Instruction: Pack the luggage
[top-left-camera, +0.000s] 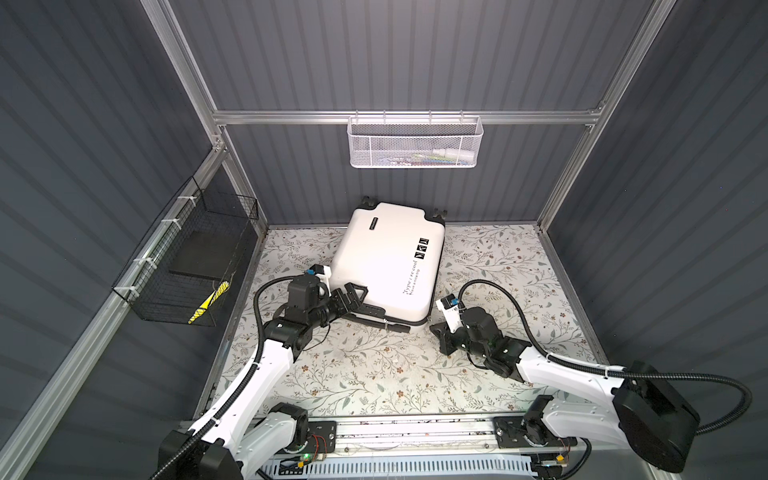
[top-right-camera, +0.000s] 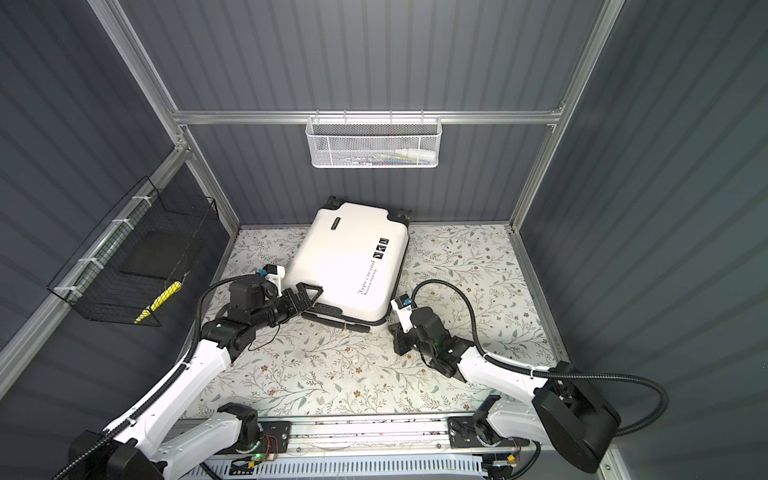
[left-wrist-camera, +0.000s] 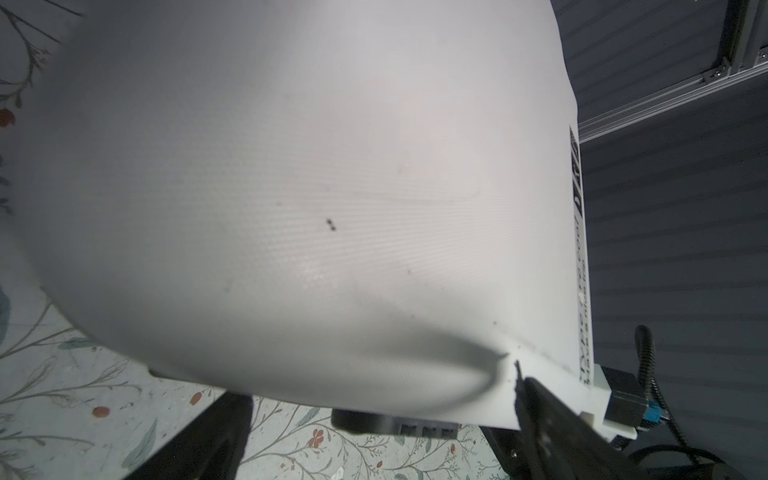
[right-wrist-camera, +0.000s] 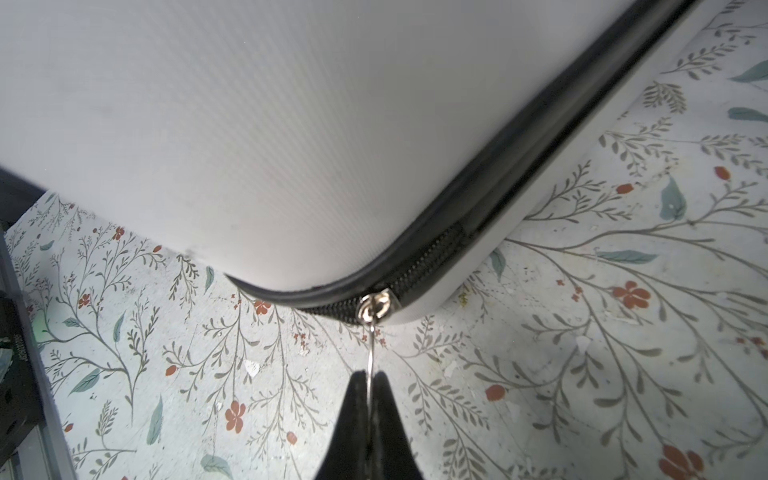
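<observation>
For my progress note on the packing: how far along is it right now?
Done: nothing looks packed. The suitcase lies closed, and the white basket and black basket hold things. In hand: the right fingers pinch the zipper pull at a near corner, and the left fingers, open, sit at the shell's edge. Left: opening, loading, closing.
</observation>
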